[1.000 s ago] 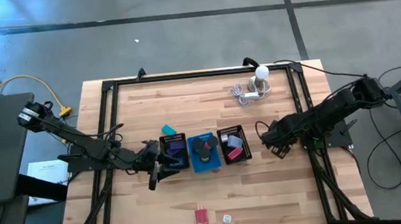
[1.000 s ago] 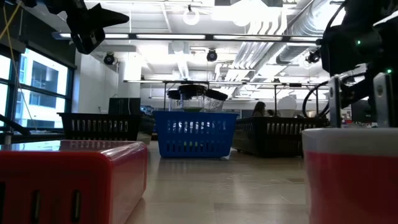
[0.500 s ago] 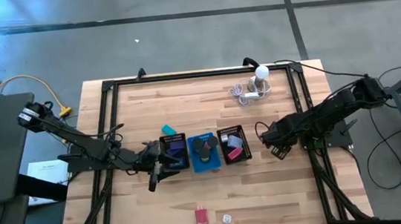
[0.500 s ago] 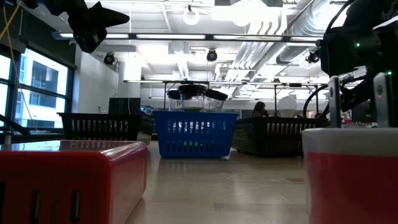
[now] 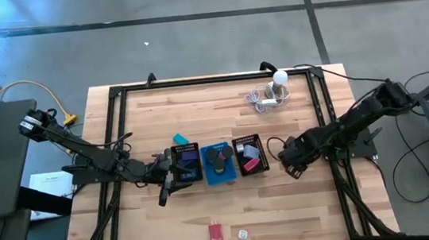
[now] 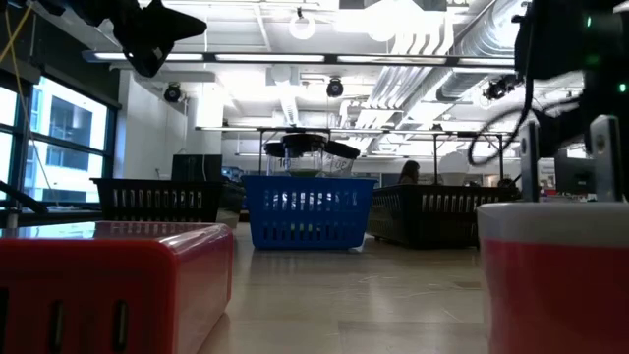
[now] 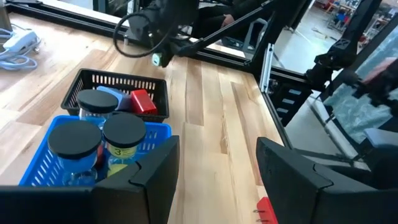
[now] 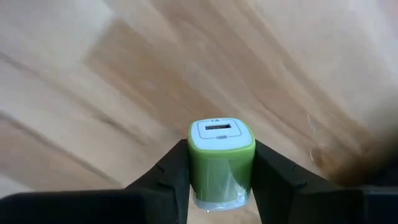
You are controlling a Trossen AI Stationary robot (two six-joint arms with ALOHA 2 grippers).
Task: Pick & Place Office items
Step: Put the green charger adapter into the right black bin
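My right gripper (image 8: 221,186) is shut on a small green charger cube (image 8: 221,149) with a white USB face. In the high view it hovers just right of the right black mesh tray (image 5: 250,153). My left gripper (image 7: 217,177) is open and stands beside the left black tray (image 5: 185,162), touching nothing. The blue tray (image 7: 37,174) holds black-lidded jars (image 7: 124,132), and the mesh tray (image 7: 118,81) holds a red block (image 7: 142,102). A teal block (image 5: 180,139), a red block (image 5: 217,231) and a small white piece (image 5: 242,234) lie flat on the table. My right gripper pinches the green cube by two opposite side walls (image 8: 194,165), one finger (image 8: 168,180) on each side. The cube's white USB face (image 8: 221,129) points toward the wrist. The cube is lifted clear above the wood.
A white bulb with coiled cable (image 5: 274,91) sits near the far right corner. A black frame (image 5: 194,80) runs round the table. In the low view the red block (image 6: 108,285) and a red-and-white thing (image 6: 555,280) fill the foreground. Bare wood lies between the trays and the near edge.
My right gripper has moved a little toward the table's left and near edge, closer to the right black mesh tray, and has gripped the green cube.
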